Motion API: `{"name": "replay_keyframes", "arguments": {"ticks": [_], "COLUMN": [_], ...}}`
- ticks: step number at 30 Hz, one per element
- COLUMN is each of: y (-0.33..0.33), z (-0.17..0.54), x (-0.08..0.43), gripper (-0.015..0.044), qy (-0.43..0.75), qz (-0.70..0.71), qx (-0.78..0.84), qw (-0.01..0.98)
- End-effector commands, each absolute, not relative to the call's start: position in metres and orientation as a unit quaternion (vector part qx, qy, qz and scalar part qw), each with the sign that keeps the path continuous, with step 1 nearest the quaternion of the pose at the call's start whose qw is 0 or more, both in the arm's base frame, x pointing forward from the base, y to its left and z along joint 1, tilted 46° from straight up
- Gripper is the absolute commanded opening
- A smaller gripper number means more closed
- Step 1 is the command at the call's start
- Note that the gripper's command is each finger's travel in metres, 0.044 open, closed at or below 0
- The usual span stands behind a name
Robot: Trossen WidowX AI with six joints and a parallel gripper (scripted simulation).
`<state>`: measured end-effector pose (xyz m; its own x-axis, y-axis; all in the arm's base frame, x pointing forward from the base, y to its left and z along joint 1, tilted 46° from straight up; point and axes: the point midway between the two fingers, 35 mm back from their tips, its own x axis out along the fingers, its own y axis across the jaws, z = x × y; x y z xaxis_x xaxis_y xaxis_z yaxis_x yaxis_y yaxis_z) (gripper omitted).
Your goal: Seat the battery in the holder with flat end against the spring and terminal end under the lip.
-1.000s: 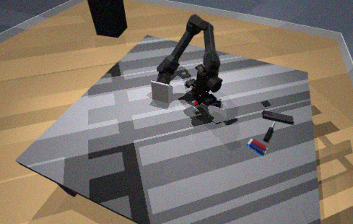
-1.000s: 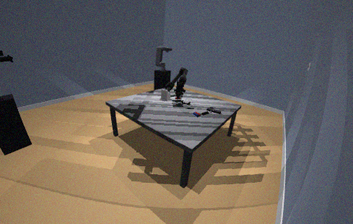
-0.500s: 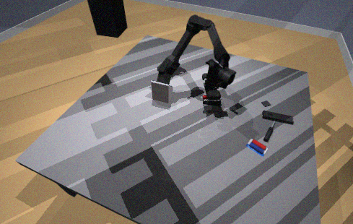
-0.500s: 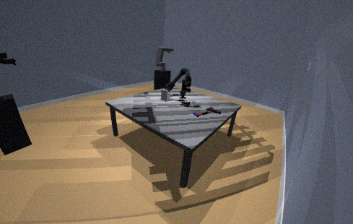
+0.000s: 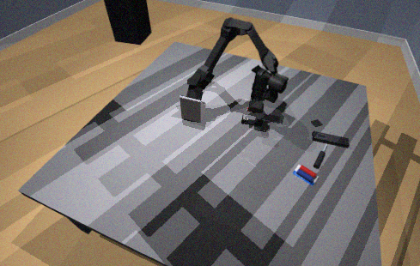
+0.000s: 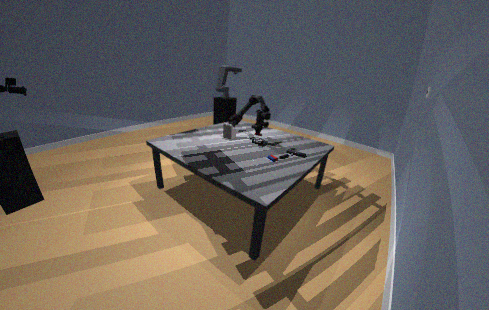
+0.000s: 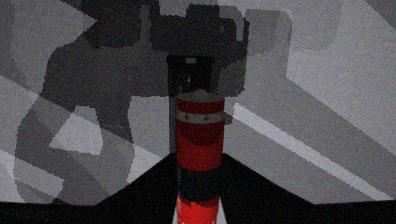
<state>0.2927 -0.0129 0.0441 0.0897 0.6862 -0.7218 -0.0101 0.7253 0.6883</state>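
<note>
My gripper (image 5: 255,112) (image 6: 258,132) (image 7: 198,161) is shut on the red battery (image 7: 200,155), which has a black band and a pale band with plus marks. In the wrist view its terminal end points up the picture, away from the fingers. A narrow dark object, seemingly the holder (image 5: 247,120) (image 7: 175,75), shows beyond and partly behind the battery in the wrist view. The battery hides much of it, and its spring and lip cannot be made out. Whether battery and holder touch cannot be told. In the top and exterior views the battery cannot be clearly made out at the gripper.
A grey block (image 5: 191,110) (image 6: 229,131) stands by the arm's base. To the right on the table lie a long black object (image 5: 331,139), a screwdriver (image 5: 319,160), a small dark square (image 5: 316,123) and a red and blue item (image 5: 306,173) (image 6: 272,158). Dark shadows cross the table.
</note>
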Motion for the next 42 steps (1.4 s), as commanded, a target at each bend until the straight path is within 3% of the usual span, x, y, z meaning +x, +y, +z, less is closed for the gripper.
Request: {"name": "replay_keyframes", "arguments": {"ticks": [1,42], "y": [-0.010,0.021], "z": [0.044,0.012], "x": [0.295,0.303], "gripper": [0.0068,0.0068], "qy": [0.621,0.508], "qz": [0.247,0.182], "qx": [0.277,0.302], "qw": [0.691,0.786]}}
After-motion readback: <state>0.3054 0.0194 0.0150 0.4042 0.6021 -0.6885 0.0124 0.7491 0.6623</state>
